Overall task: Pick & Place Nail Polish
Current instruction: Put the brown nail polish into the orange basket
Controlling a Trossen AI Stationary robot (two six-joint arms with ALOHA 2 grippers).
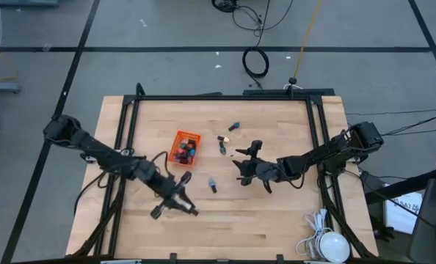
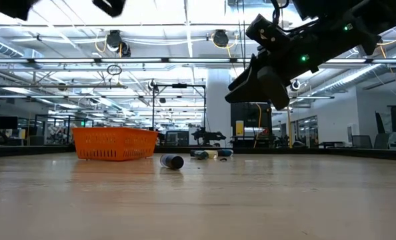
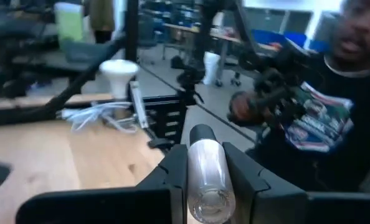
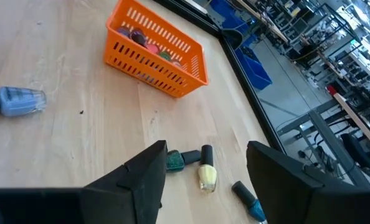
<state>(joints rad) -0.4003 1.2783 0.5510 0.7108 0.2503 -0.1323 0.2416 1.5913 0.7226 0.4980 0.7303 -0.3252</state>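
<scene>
**Risks**

1. Desk (image 1: 277,220): the bare flat top offers no stop. Any bottle knocked while lying on its side is likely to roll toward an edge.
2. Arms: both reach in toward the middle of the desk. If both head for the basket together, they could foul each other.
3. Orange mesh basket (image 1: 186,136), left of centre and toward the far edge: it looks light and unfixed. A claw catching its rim would probably push or tip it.
4. Left claw (image 1: 180,199), left of centre and toward the near edge: it is pinching a pale bottle (image 3: 207,177) by its rounded body. In my judgement smooth glass may slip or swing in that hold, and a release off the basket's line would drop it on the desk.
5. Right claw (image 1: 244,165), spread and empty, hangs over the middle of the desk. The green bottle (image 4: 175,160) and yellow bottle (image 4: 206,176) lie just beside each other ahead of it. Closing there may take both, or flick one away.

**Count**

- Desk: one.
- Arms: two.
- Basket: one.
- Nail polish loose on the desk: four.
  - The green and the yellow.
  - A blue bottle (image 4: 247,198) nearer the far edge.
  - A light blue bottle (image 4: 17,101) lying apart, toward the near edge.
- Nail polish held: one.
- Nail polish in the basket: several, too crowded to count.
</scene>
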